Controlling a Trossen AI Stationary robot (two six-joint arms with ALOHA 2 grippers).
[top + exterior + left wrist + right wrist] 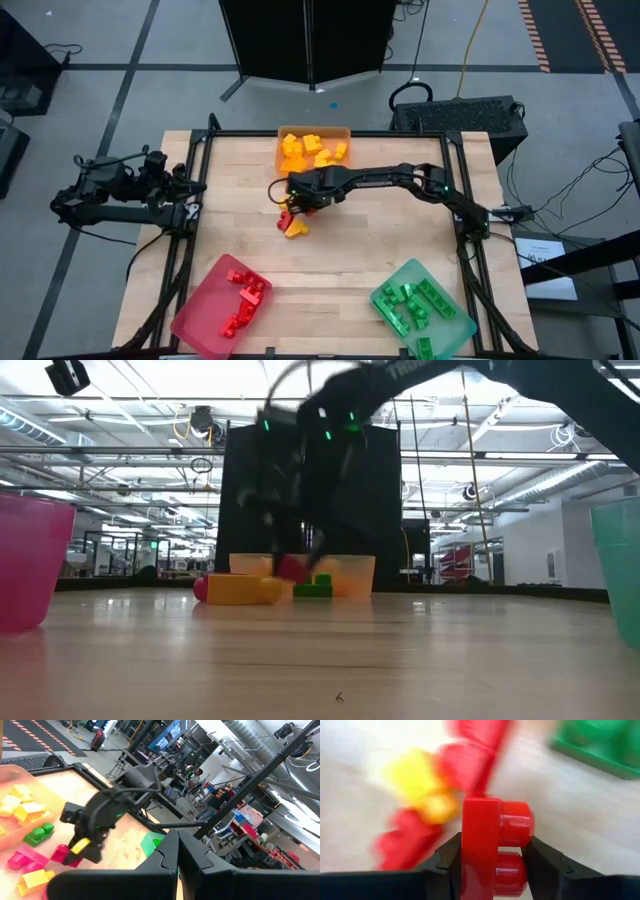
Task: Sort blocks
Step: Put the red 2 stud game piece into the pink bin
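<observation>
My right gripper [294, 207] reaches from the table's right to its middle and is shut on a red studded block [487, 847]. Just under it on the wood lie loose blocks: a yellow one [240, 590], red ones [407, 842] and a small green one [312, 588]. The orange tray [345, 133] holds yellow and orange blocks, the red tray [200, 320] red ones, the green tray [452, 325] green ones. My left gripper [177, 852] waits shut, folded back past the table's left edge. My right gripper pinches the red block between its two fingers, coming from above and pointing down. One finger [447, 862] is on the block's flat underside, the other finger [542, 865] on its studs [512, 822]. In the low view the block [292, 568] hangs slightly above the table.
The orange tray stands at the far edge, close behind the loose pile. Red and green trays sit at the near left and near right corners. Bare wood [340, 260] lies between pile and near trays. A black frame rail [200, 180] borders the table.
</observation>
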